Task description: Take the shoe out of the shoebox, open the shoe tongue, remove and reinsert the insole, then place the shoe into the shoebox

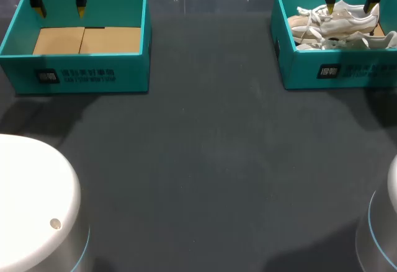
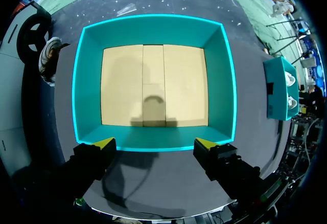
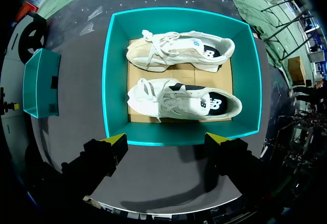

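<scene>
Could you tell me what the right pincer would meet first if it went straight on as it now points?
Most likely the nearer white shoe in the teal shoebox; the right pincer hangs open above it, though depth is hard to judge.

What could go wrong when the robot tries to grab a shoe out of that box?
1. The nearer sneaker lies close beside the farther sneaker, so the open right gripper might bump or drag both.
2. The loose laces could snag on a finger.
3. The shoebox walls sit close around the shoes, so a finger might hit the rim and push the box.
</scene>
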`<state>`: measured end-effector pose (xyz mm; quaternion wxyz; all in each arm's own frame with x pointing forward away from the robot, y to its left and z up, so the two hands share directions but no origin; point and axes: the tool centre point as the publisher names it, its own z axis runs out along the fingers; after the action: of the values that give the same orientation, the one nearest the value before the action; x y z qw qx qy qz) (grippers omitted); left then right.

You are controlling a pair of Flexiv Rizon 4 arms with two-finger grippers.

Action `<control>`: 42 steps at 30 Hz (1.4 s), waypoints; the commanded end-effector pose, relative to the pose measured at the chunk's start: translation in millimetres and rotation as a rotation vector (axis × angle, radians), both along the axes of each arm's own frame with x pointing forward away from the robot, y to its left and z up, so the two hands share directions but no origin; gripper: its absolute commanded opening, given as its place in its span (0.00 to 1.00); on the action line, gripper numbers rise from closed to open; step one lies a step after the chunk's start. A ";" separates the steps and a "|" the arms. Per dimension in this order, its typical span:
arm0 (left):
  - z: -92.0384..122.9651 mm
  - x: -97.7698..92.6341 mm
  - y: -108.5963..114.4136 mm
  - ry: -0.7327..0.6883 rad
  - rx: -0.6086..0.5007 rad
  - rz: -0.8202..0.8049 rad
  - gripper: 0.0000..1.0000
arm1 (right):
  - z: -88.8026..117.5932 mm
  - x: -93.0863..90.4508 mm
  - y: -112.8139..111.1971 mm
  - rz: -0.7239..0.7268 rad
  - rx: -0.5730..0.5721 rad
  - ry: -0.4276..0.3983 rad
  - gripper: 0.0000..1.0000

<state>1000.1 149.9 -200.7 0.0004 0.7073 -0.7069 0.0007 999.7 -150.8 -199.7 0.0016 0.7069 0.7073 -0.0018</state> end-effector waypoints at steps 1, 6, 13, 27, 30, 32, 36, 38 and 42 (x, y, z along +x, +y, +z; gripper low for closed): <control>0.4 0.0 0.0 0.000 0.001 0.000 1.00 | 0.2 0.1 -0.1 0.000 0.000 0.000 1.00; 0.4 0.0 0.0 0.000 0.001 0.000 1.00 | 0.2 0.1 -0.1 0.000 0.000 0.000 1.00; 0.4 0.0 0.0 0.000 0.001 0.000 1.00 | 0.2 0.1 -0.1 0.000 0.000 0.000 1.00; 0.4 0.0 0.0 0.000 0.001 0.000 1.00 | -0.8 3.4 -5.9 -0.006 -0.001 0.001 1.00; 0.4 0.0 0.0 0.000 0.001 0.000 1.00 | -0.6 5.1 -12.8 -0.005 -0.003 -0.002 1.00; 0.4 0.0 0.0 0.000 0.001 0.000 1.00 | 0.1 5.7 -19.6 -0.006 -0.008 -0.006 1.00; 0.4 0.0 0.0 0.000 0.001 0.000 1.00 | 3.1 5.4 -35.9 -0.017 -0.009 -0.019 1.00; 0.4 0.0 0.0 0.000 0.001 0.000 1.00 | 4.2 5.3 -44.6 -0.021 -0.012 -0.023 1.00; 0.4 0.0 0.0 0.000 0.001 0.000 1.00 | 4.4 5.2 -59.9 -0.011 -0.014 -0.029 1.00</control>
<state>1000.2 149.9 -200.7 0.0003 0.7074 -0.7069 0.0007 1008.6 -202.6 -195.8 0.0182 0.7119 0.7020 -0.0035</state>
